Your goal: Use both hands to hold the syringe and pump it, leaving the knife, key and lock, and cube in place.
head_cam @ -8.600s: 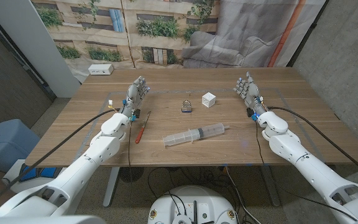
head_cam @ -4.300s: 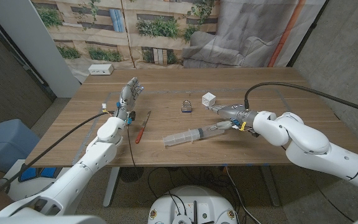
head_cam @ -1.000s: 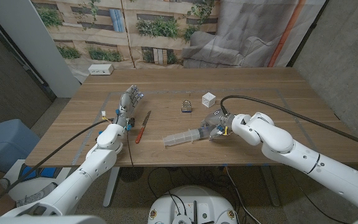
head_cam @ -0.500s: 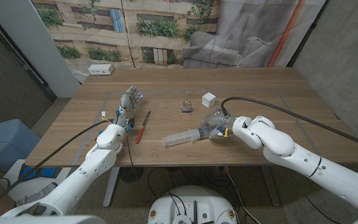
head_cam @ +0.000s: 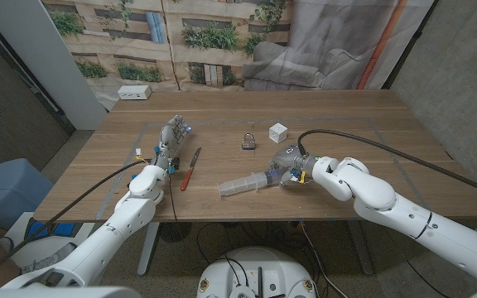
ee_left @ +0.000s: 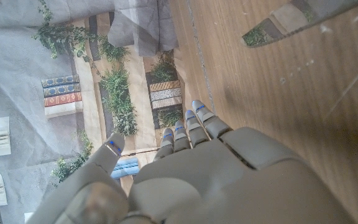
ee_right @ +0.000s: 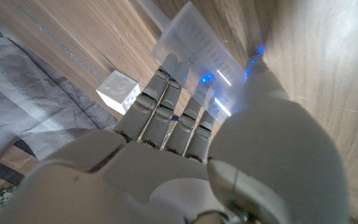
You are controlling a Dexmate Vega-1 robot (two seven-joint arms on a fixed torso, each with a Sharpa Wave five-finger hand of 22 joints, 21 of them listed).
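Note:
A clear plastic syringe (head_cam: 240, 183) lies slanted near the table's front edge. My right hand (head_cam: 287, 161) covers its right end. In the right wrist view the fingers (ee_right: 166, 106) and thumb curl around the marked barrel (ee_right: 194, 53). My left hand (head_cam: 172, 133) stands apart at the table's left with its fingers (ee_left: 188, 127) straight and nothing in it. The red-handled knife (head_cam: 190, 166) lies between the left hand and the syringe. The padlock with its key (head_cam: 248, 141) and the white cube (head_cam: 278, 131) sit just behind the syringe; the cube (ee_right: 122, 91) also shows past my right fingers.
A white box (head_cam: 134, 92) sits at the table's far left corner. The wooden table (head_cam: 371, 124) has bare room on the right and at the back. Black cables trail from the left arm over the front edge.
My right hand has moved left and down to the syringe and closed over its end. My left hand has shifted slightly; the syringe, knife, lock and cube have not moved.

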